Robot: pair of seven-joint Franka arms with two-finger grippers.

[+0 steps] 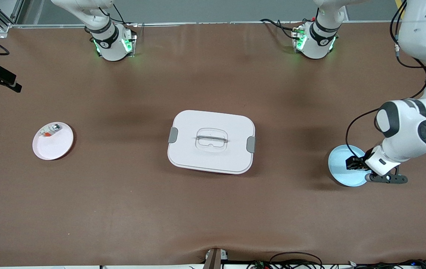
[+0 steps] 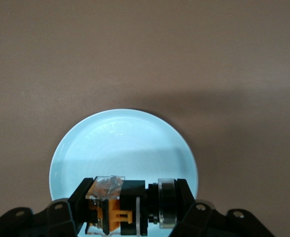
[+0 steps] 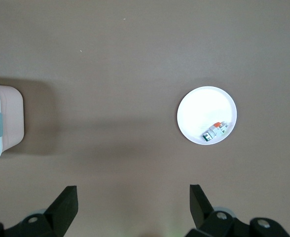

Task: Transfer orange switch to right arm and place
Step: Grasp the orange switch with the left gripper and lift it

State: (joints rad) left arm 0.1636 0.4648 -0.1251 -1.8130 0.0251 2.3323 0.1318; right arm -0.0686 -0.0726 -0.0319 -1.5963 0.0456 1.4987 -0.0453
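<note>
Clamping the orange switch [image 2: 119, 210] over the blue plate [image 2: 125, 143], the left gripper [image 2: 130, 212] has only the pickup done, while the right gripper [image 3: 130, 200] waits with fingers apart, so handover and placing are left.

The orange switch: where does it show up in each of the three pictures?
Front view: the orange switch is a dark speck over the blue plate, shut in the left end effector.
Left wrist view: the switch sits between the fingers, over the plate.
Right wrist view: not in it.
Shared landmark: the blue plate.
</note>
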